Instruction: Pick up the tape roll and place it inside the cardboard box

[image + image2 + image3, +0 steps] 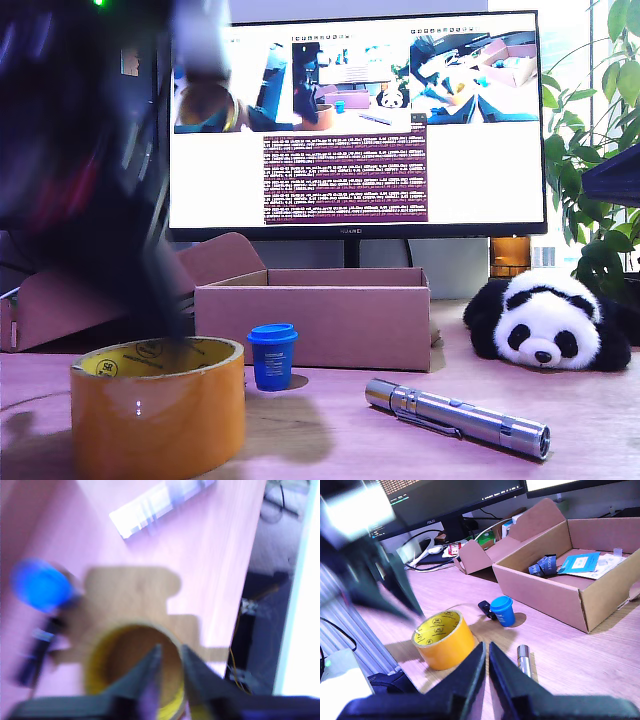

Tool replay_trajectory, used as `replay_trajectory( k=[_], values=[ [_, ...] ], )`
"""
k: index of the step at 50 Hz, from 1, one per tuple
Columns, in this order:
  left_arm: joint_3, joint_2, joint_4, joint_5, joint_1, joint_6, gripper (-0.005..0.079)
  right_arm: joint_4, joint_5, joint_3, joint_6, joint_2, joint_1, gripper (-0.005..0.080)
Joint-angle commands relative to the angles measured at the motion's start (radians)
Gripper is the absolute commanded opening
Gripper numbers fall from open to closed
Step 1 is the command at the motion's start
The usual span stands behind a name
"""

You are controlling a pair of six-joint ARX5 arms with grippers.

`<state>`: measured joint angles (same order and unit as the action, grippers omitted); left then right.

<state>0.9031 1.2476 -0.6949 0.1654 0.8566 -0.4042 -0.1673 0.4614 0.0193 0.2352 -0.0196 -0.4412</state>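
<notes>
The tape roll (157, 405), amber-brown with a yellow printed core, lies flat at the front of the exterior view's left. My first gripper (170, 652) hangs over the roll's hole (130, 655); its jaws stand a narrow gap apart with nothing between them. Its arm (90, 150) is a dark motion blur above the roll. The cardboard box (315, 315) stands behind, in front of the monitor. My second gripper (486, 650) is shut and empty, hovering short of the tape roll (445, 640), with the cardboard box (565, 587) beyond it.
A small blue cup (272, 355) stands between roll and box. A silver flashlight (455, 418) lies toward the exterior view's right, a panda toy (545, 320) behind it. A flatter cardboard piece (70, 295) lies behind the roll. Papers lie inside the box (582, 562).
</notes>
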Motion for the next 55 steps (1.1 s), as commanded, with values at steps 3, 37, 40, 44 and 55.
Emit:
replay_trajectory(
  k=[3,37,40,44,55],
  values=[
    [0.029,-0.006,-0.042,0.002,0.007,-0.008,-0.0024,0.006,0.0,-0.012,-0.004,-0.004,-0.003,-0.001],
    [0.026,0.27,-0.027,0.003,-0.014,0.012,0.0533,0.005,-0.009,-0.012,-0.026,-0.004,-0.003,-0.001],
    [0.026,0.303,-0.026,0.001,-0.014,0.012,0.0533,0.005,-0.009,-0.012,-0.026,-0.004,-0.003,-0.001],
    [0.026,0.342,-0.026,0.001,-0.014,0.013,0.0531,0.005,-0.009,-0.012,-0.026,-0.004,-0.003,-0.001],
    [0.026,0.375,-0.039,0.002,-0.014,0.019,0.0214,0.005,-0.01,-0.012,-0.026,-0.004,-0.003,-0.001]
  ],
)
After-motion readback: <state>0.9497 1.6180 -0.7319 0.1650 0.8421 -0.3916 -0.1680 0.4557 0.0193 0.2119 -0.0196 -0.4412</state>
